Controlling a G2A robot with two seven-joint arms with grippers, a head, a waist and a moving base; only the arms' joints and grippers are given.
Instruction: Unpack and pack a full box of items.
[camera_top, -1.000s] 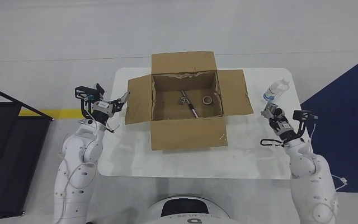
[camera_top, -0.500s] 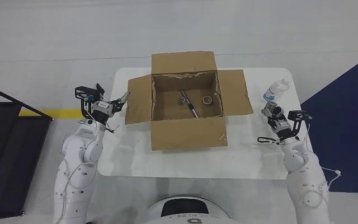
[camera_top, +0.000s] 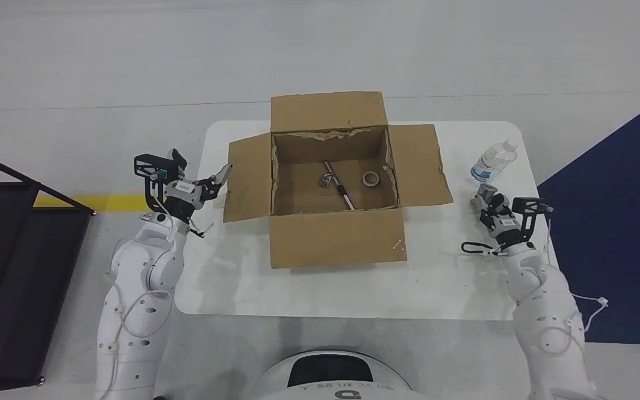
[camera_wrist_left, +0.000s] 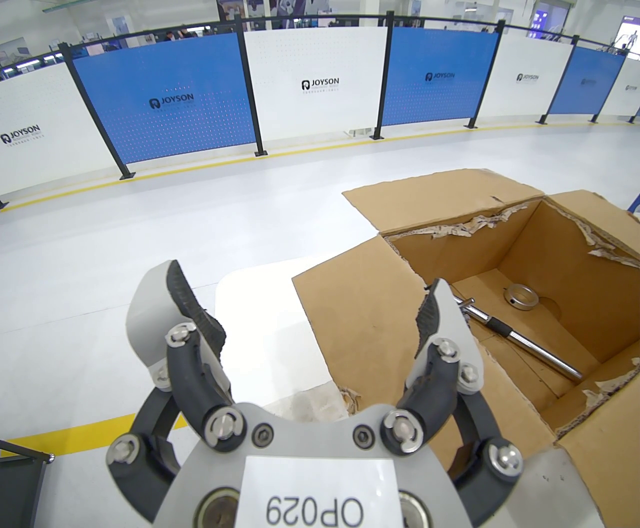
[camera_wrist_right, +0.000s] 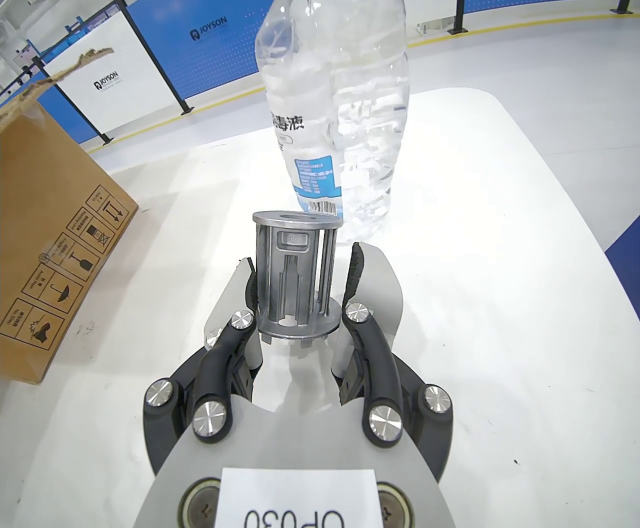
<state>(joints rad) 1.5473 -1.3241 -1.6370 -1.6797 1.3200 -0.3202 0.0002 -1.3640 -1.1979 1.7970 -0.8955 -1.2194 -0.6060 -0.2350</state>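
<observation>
While labelled bottle (camera_wrist_right: 345, 125) stands, end effector (camera_wrist_right: 302, 257) grips cage (camera_wrist_right: 295, 280).

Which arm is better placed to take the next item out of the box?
Left: the left gripper is open, empty and beside the box; the right gripper holds a metal part by the bottle.
</observation>
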